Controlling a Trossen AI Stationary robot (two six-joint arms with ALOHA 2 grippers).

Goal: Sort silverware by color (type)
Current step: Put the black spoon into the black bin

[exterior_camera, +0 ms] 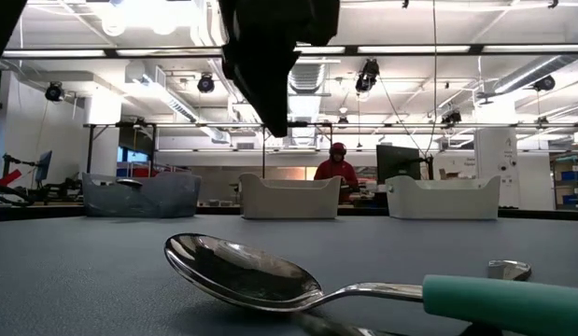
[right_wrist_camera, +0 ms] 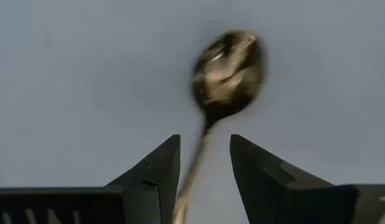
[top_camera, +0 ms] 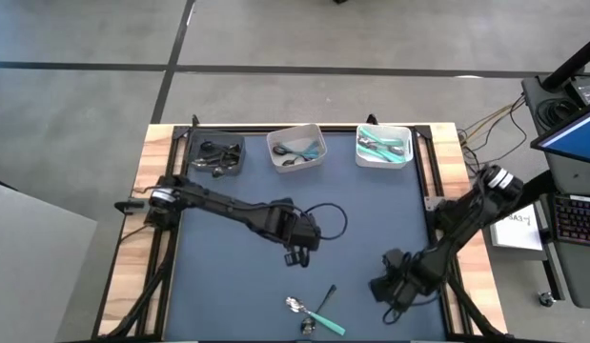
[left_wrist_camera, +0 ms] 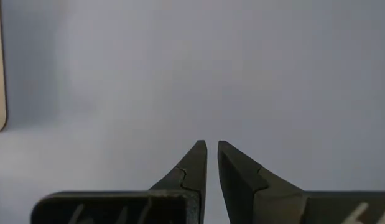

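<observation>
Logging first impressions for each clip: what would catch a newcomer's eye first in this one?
Probably the spoon lying below the right gripper's parted fingers, over the mat's near right part. Next, the teal-handled spoon lying close before the low camera at the near edge, crossing one other spoon. At the far edge stand a dark bin and two white bins, all holding utensils.

No readable text, labels, brands or numbers in any view. The only candidate is a white sheet of paper (top_camera: 519, 230) beside the tabletop's right edge, which carries dark print, but it is too small to make out.
</observation>
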